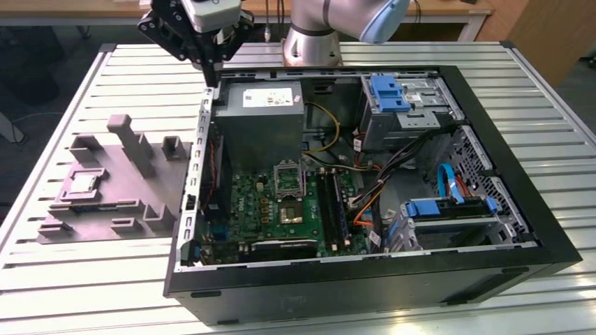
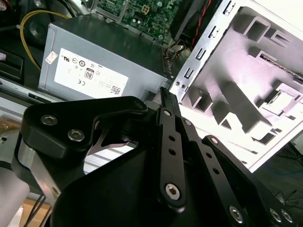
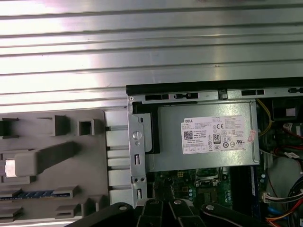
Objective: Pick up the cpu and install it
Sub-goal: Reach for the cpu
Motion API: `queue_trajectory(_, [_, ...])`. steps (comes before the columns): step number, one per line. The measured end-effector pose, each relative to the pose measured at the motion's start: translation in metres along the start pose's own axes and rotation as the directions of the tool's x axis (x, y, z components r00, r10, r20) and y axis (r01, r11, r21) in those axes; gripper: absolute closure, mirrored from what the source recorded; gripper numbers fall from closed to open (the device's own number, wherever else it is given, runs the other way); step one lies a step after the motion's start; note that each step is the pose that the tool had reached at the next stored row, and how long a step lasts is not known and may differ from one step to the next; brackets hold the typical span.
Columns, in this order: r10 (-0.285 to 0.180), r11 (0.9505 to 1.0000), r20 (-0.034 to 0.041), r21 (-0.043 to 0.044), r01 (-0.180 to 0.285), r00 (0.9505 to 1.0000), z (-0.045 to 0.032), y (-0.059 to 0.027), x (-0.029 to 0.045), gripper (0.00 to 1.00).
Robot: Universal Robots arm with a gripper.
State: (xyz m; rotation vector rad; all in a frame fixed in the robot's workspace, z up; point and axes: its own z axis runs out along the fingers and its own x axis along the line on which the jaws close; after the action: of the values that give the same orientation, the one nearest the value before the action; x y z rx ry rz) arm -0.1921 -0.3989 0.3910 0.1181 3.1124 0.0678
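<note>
Jaws: closed together, tips meeting, nothing clamped between them.
Tool: gripper, hanging over the far corner of the computer case on the exterior view's left, just above the rim; judged to be touching nothing.
Tips: fingertips in the second wrist view, aimed at the gap between the power supply and the case's side wall.
Task piece: cpu, flat in a square recess of the grey fixture tray; outside the case on the exterior view's left, nearer than the gripper and well apart from it.
Support: slatted metal table, bearing both tray and case; tray just beside or touching the case wall, cannot tell which.
Board: green motherboard on the case floor, on the near side of the power supply.
Seat: metal-framed socket on the motherboard, just near of the power supply; judged vacant.
Done: nothing yet, as far as can be seen; cpu not lifted, not carried, not seated.
Left: the whole of the pick-up and the install.
Markings: white label on the power supply's top face, black print with a barcode-like block and round marks; small red-edged sticker at its corner; wording not transcribed.
Sundries: blue drive brackets on the exterior view's right side of the case.
</note>
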Motion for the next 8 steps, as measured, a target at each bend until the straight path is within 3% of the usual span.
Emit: queue_trajectory(8, [0.0,1.0,0.0,0.0001,0.0,1.0,0.0002,-0.0003,0.0038,0.89])
